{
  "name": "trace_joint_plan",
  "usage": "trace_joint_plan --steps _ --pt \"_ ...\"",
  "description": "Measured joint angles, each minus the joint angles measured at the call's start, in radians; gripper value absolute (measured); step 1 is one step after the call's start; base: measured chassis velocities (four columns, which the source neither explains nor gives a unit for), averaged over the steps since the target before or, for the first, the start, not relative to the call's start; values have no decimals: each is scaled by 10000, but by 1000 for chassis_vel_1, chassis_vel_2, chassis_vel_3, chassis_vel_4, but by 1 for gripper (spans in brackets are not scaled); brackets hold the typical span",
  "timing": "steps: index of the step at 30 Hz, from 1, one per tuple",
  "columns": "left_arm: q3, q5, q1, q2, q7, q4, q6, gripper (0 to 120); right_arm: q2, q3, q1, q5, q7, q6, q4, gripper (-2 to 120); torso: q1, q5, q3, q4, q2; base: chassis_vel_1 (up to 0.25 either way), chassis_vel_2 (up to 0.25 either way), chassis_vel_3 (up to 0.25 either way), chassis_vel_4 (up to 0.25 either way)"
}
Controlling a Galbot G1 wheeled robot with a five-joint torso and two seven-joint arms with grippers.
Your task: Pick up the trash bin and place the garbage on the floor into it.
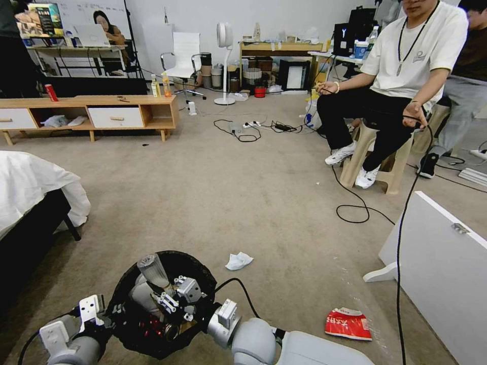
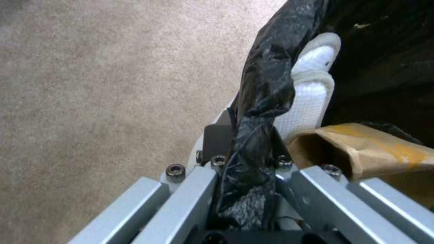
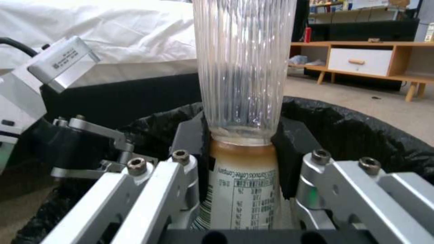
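Note:
The trash bin (image 1: pixel 195 263), lined with a black bag, is low in the head view. My left gripper (image 1: pixel 112 310) is shut on its rim; the left wrist view shows the gripper (image 2: pixel 253 142) pinching the black bag at the rim (image 2: pixel 312 98), with a brown paper bag (image 2: pixel 375 149) inside. My right gripper (image 1: pixel 170 300) is over the bin's mouth, shut on a clear ribbed bottle (image 1: pixel 152 271) held base up. In the right wrist view the bottle (image 3: pixel 244 67) stands between the fingers (image 3: pixel 289 149); its cap is hidden. A crumpled tissue (image 1: pixel 238 260) and a red-and-white packet (image 1: pixel 348 323) lie on the floor (image 1: pixel 213 192).
A bed (image 1: pixel 30 187) stands close on the left, and a white board (image 1: pixel 446 263) on the right. A black cable (image 1: pixel 401 243) hangs past the board. A person sits on a stool (image 1: pixel 375 162) ahead right. A low wooden cabinet (image 1: pixel 116 109) lines the far left.

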Motion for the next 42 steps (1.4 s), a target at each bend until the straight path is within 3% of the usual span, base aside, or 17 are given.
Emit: trace_joint_plan --steps 14,33,36,42 --pt "14 22 3 -34 22 22 0 2 -121 -2 -180 -188 -48 64 -185 27 0 0 0 0 0 0 0 0 0" --pt "20 46 -27 -36 34 81 2 2 -124 -9 -171 -272 -22 64 -223 93 0 0 0 0 1 0 0 0 0" --pt "21 48 -24 -36 39 82 1 2 -125 -8 -179 -282 -14 67 -221 99 0 0 0 0 0 0 0 0 0" --pt "18 51 4 -27 50 69 1 2 -84 150 -156 -288 52 100 -172 100 0 0 0 0 0 0 0 0 0"
